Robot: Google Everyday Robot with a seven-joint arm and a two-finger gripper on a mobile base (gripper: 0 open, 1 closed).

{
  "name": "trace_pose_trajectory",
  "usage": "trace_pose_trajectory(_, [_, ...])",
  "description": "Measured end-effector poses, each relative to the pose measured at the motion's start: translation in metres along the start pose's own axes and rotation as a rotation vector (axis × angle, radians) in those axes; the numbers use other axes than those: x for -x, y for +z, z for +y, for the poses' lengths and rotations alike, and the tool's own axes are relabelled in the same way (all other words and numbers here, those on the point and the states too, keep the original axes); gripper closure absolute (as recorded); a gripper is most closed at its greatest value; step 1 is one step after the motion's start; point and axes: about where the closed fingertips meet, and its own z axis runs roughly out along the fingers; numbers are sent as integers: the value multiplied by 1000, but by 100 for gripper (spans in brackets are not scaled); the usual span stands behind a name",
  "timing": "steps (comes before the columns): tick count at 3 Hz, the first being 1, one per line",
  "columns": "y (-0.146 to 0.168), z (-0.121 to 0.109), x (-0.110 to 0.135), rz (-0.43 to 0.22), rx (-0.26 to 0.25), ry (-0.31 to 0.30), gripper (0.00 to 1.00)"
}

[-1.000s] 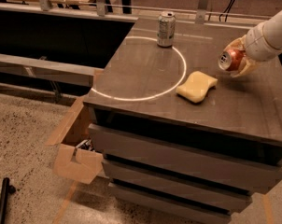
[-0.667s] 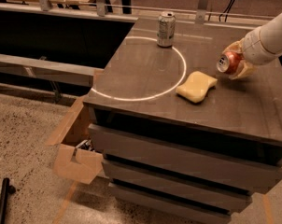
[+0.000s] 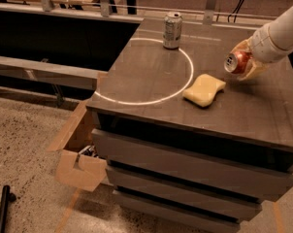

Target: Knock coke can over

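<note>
Camera view: end effector (image 3: 242, 60) is letting go of the coke can (image 3: 235, 62), long axis near horizontal, silver top pointing left.

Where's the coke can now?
Camera view, right side of the table: the coke can is tipped between the tool's opening fingers, just right of the yellow sponge.

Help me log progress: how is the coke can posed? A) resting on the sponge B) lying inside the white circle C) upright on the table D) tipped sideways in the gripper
D: the coke can is tilted, silver top facing left, between the opening fingers of the gripper at the right.
</note>
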Motion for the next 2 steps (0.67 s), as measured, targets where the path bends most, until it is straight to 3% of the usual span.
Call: trace_pose_trajectory(2, [-1, -2, 3, -28, 69, -4, 15])
